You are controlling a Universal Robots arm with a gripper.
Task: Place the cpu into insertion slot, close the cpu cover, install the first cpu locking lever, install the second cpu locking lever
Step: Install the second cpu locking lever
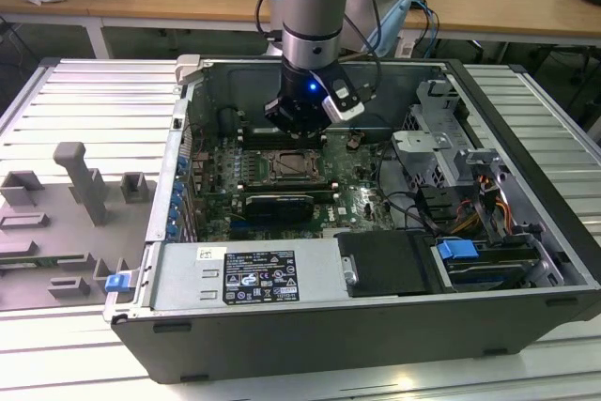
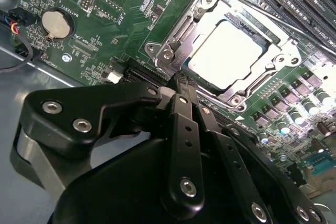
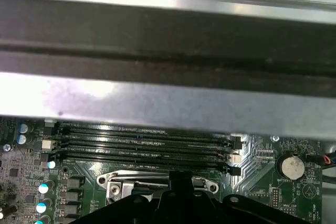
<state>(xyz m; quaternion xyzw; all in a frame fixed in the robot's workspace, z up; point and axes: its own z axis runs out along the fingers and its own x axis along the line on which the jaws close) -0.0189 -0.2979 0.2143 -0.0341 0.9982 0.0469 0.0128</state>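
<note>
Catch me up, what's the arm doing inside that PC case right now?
The arm is reaching down into the open computer case, its claw right at the edge of the insertion slot on the green motherboard. The cpu already sits in the slot, and the cpu cover lies flat around it. The claw's fingers are pressed together with nothing between them, their tip at the metal hardware on one side of the slot.

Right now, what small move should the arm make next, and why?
Probably a short push by the black gripper against the insertion slot's far edge, to work a locking lever. The pale silvery square cpu is seated, the thin silvery metal cpu cover lies down around it, and the shut fingertips hover at that edge. Whether a lever is latched, I cannot tell.
</note>
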